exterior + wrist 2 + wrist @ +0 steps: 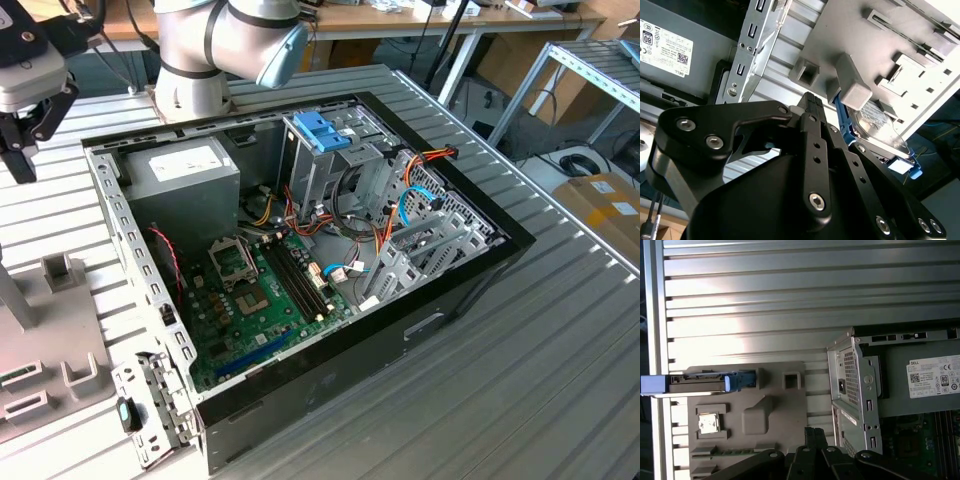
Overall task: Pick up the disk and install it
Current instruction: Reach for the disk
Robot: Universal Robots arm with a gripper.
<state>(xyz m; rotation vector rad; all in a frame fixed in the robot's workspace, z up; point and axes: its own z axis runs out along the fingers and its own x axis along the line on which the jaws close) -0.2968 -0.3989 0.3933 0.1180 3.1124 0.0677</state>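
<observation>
Ribbed table [790, 300], one open computer case [400, 335], one disk [700, 382], one closed hand [815, 432]

We see a big black computer case [330, 378] lying open on a ribbed metal table [520, 400]. Inside it lies a green board [265, 300] with many small parts. Beside the board sits a grey box with a white label [185, 170]. A tall metal cage [310, 175] with a blue handle [322, 130] stands in the case, with red and orange wires [300, 215] near it. A flat grey tray [50, 340] lies just beside the case, on the exterior view's left. A brown cardboard box [605, 205] sits well apart, on the exterior view's right.
</observation>
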